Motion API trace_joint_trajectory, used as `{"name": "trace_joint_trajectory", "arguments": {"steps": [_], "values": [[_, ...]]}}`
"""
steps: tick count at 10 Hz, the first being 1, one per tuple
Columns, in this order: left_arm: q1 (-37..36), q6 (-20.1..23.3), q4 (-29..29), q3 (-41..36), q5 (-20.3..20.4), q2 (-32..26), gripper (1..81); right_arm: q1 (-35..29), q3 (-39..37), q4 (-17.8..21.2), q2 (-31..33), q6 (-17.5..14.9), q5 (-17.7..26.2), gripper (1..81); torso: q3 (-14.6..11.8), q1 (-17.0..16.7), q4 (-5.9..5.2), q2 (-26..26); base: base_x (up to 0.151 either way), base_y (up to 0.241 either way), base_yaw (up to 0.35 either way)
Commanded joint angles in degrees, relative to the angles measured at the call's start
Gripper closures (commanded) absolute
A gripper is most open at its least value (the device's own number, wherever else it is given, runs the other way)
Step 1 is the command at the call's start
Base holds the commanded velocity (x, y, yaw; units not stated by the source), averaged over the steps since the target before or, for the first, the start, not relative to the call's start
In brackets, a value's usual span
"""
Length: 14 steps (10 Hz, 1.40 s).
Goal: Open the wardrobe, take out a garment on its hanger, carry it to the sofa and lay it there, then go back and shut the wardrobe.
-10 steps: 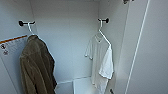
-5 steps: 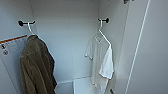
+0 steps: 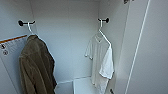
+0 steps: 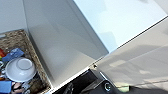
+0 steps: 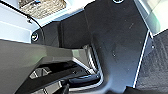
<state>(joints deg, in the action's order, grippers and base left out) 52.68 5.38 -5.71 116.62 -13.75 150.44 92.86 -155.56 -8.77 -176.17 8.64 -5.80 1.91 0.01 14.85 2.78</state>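
Head view: wardrobe standing open, garment hanging on hanger.
Grippers: grip state impossible to tell.
Risk: hanger snagging its hook when lifting.

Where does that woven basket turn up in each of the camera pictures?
Head view: looks into the open wardrobe, at the white T-shirt and olive coat.
Left wrist view: woven basket holding a white bowl, beside a white panel.
Right wrist view: the basket beyond dark robot parts.
Shared landmark: the white panel bordering the basket.
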Motion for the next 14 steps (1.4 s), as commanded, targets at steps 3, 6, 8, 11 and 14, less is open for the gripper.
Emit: {"name": "trace_joint_trajectory", "arguments": {"steps": [3, 6, 8, 11, 14], "values": [[-20.27, -5.46, -1.24, -1.3, -11.21, -1.28, 1.0, -2.45, 0.01, 0.42, -0.18, -0.03, 2.9, 1.0, 0.0, 0.02, 0.0, 0.0, 0.0, 0.0, 0.0], [-28.01, -9.66, -1.06, -2.09, -13.99, 0.21, 1.0, -2.45, -0.26, 0.42, -0.09, -0.03, 2.81, 1.0, 0.05, 0.07, 0.0, -0.05, 0.0, 0.0, 0.0], [-34.95, -14.66, -1.15, -4.36, -16.49, 0.92, 1.0, -2.54, -0.26, 0.5, -0.18, 0.06, 2.81, 1.0, 0.05, 0.09, 0.0, -0.07, 0.0, 0.0, 0.0], [-43.48, -21.96, -1.59, -7.1, -18.4, 2.23, 1.0, -2.37, -0.17, 0.5, -0.18, 0.06, 2.81, 1.0, 0.07, 0.11, 0.0, -0.09, 0.0, 0.0, 0.0], [-51.03, -28.39, -1.59, -6.93, -18.94, 5.57, 1.0, -2.63, -0.17, 0.5, -0.62, 0.06, 2.81, 1.0, 0.09, 0.11, 0.0, -0.11, 0.0, 0.0, 0.0]]}}
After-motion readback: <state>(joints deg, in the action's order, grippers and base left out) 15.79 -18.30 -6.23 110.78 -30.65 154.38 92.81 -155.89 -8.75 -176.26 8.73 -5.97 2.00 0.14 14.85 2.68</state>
